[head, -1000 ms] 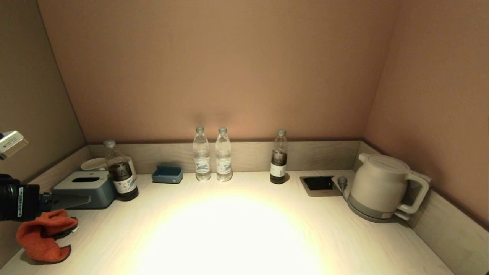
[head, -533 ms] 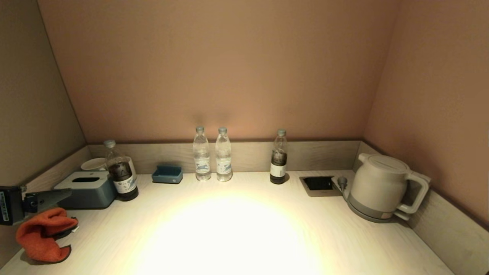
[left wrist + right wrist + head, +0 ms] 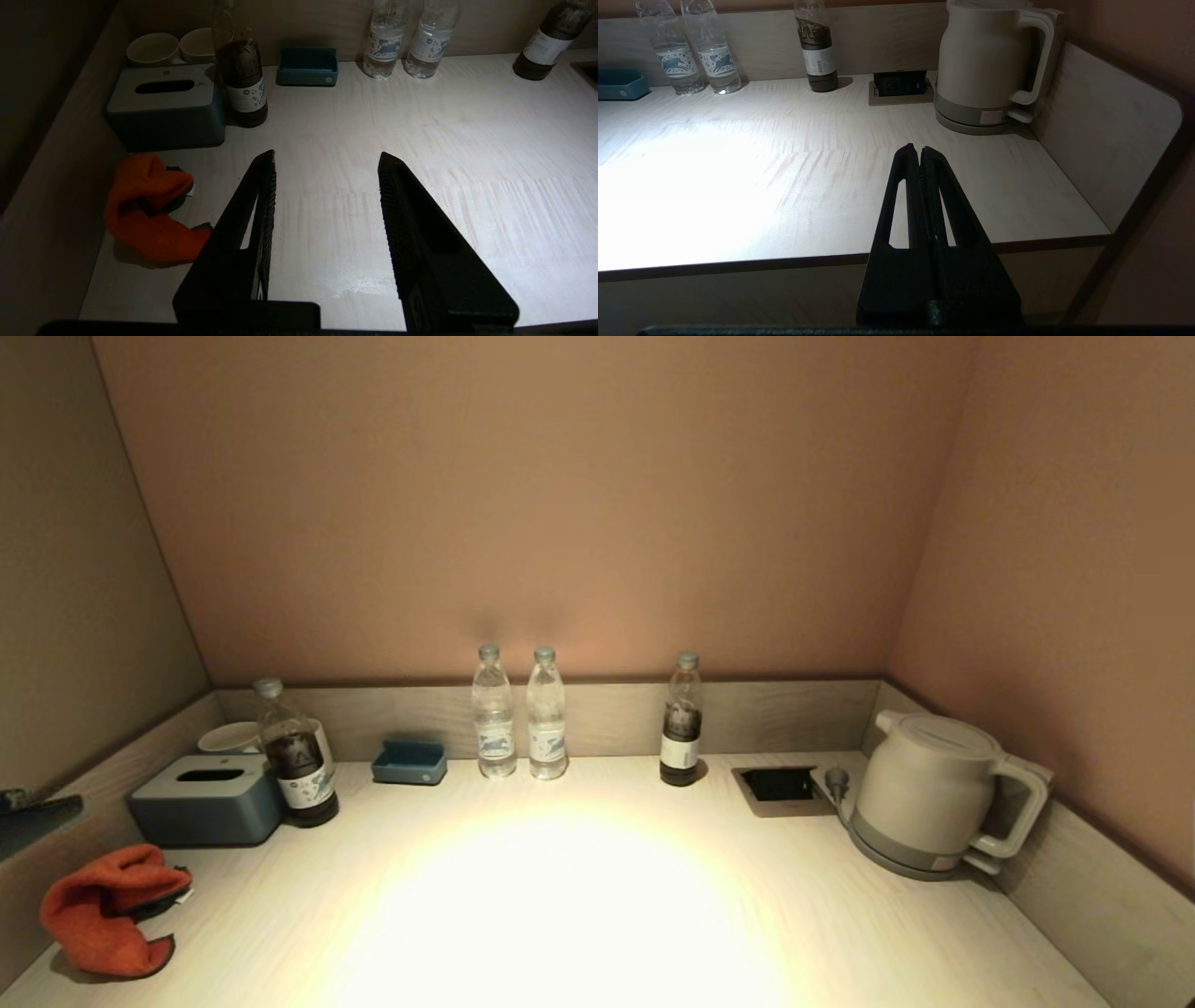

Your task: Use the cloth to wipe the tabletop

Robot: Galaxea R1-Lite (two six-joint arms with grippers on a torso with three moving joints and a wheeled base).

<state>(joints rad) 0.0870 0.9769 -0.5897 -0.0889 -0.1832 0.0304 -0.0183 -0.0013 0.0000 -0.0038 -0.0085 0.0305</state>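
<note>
My left gripper (image 3: 327,186) hung with jaws spread, empty, beside the cloth (image 3: 147,210); a careless reach risked toppling the dark bottle (image 3: 240,79) nearby.

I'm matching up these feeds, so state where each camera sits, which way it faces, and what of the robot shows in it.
Head view: high on the robot, facing down at the tabletop; left gripper at the left edge.
Left wrist view: behind the left gripper, jaws apart, empty, facing the cloth and tissue box.
Right wrist view: behind the shut right gripper, before the table's front edge, facing the kettle.
Shared: both wrist views show the two clear bottles.
</note>
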